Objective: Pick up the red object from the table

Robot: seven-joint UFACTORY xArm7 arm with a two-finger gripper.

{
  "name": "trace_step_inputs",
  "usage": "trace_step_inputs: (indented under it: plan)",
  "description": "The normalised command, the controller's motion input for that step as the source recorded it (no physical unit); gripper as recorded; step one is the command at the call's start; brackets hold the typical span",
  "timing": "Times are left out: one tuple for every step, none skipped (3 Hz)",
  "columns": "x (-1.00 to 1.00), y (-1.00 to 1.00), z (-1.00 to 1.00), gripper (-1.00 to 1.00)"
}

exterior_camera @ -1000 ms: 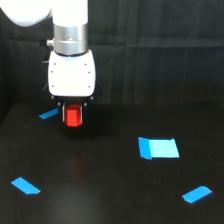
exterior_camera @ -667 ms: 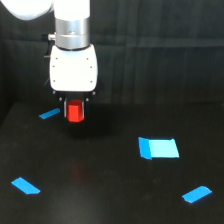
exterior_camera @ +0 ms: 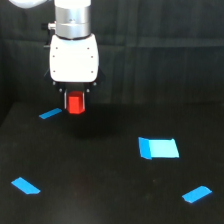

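The wide matte black table (exterior_camera: 110,200) filled the lower part of the exterior view, with a dark ribbed backdrop (exterior_camera: 165,55) rising behind it. Above the table's far side, toward the exterior view's left, hung the arm's large white rounded gripper body (exterior_camera: 74,59), topped by a silver cylindrical wrist joint (exterior_camera: 73,20). Below that body the gripper (exterior_camera: 75,103) pointed straight down, its short dark fingers (exterior_camera: 65,100) pressed against the two sides of the small bright red-orange block (exterior_camera: 76,103), so the jaws stood clamped on it. The block was narrower than the white body and sat upright between the fingers, its lower edge clear of the table, with a faint dark shadow on the surface beneath it. On the table, toward the exterior view's right and well apart from the gripper, lay the larger light-blue rectangle of tape (exterior_camera: 159,148). A narrow blue tape strip (exterior_camera: 50,114) lay just to the left of the held block and lower in the view, not touching it. Another blue strip (exterior_camera: 25,185) lay near the front left corner, and a fourth blue strip (exterior_camera: 197,193) near the front right, both tilted and far from the gripper.
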Motion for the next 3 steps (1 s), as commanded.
trace_step_inputs:
  plan:
    - [0.09,0.01,0.78,-0.96]
    - [0.0,-0.13,0.54,-0.92]
    - [-0.01,-0.11,0.13,-0.81]
